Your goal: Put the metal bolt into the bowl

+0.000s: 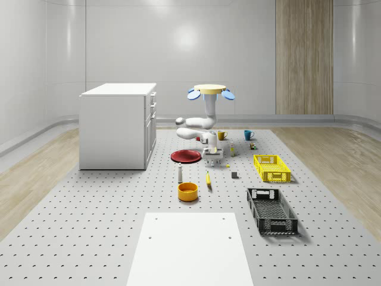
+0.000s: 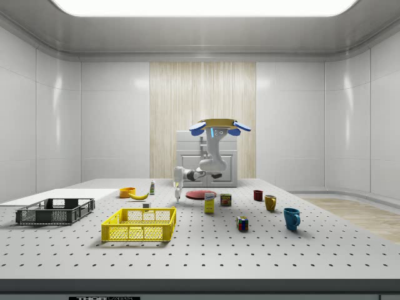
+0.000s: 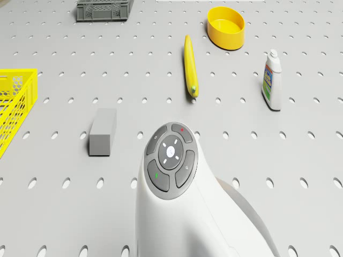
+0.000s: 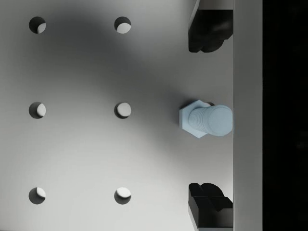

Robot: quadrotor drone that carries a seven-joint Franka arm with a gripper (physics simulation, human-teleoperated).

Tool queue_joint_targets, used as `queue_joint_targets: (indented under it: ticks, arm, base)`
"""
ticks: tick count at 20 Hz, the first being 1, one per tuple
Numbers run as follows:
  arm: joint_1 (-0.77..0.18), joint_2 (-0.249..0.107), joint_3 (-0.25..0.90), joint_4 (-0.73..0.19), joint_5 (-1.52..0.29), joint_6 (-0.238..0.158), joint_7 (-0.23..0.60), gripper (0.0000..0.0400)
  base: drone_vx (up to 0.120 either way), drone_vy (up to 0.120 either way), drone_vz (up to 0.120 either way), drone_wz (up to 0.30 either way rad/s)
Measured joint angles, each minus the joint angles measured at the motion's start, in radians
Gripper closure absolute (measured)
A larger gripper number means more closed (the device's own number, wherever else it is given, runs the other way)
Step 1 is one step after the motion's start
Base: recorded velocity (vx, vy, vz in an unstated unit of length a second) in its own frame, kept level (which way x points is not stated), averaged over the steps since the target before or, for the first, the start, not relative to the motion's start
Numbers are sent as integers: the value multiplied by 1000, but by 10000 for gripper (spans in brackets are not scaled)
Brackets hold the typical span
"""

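Observation:
The metal bolt (image 4: 204, 119), pale blue with a hex head, stands upright on its head on the perforated table. In the wrist view my gripper (image 4: 210, 118) is straight over it and open, with one dark fingertip (image 4: 209, 31) on each side and neither touching it. The drone (image 1: 209, 90) hovers above the table's middle, its arm bent down so that the gripper (image 1: 213, 159) hangs just over the surface. The yellow-orange bowl (image 1: 187, 190) stands upright nearer the front, to the whole-scene view's left of the gripper. It also appears in the drone view as the bowl (image 3: 226, 27).
A banana (image 1: 208, 179), a small bottle (image 1: 180, 173) and a grey block (image 1: 234, 175) lie between gripper and bowl. A red plate (image 1: 186, 156) sits beside the gripper. A yellow basket (image 1: 271, 167) and a black basket (image 1: 271, 210) stand on the right, a white cabinet (image 1: 118, 125) on the left.

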Motion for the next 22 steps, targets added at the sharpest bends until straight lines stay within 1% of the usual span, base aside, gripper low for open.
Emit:
queue_joint_targets:
  ticks: [9, 19, 20, 21, 22]
  arm:
    - [-6, -6, -31, 10, -28, 18, 0, 0]
    - [-5, -9, -15, 6, -12, 15, 2, 0]
    - [-5, -9, -14, 6, -11, 15, 2, 24]
    - [-6, -9, -14, 5, -11, 15, 2, 85]
    - [-6, -10, -14, 5, -10, 15, 2, 132]
  base:
    - [0, 0, 0, 0]
    - [0, 0, 0, 0]
    - [0, 0, 0, 0]
    - [0, 0, 0, 0]
    - [0, 0, 0, 0]
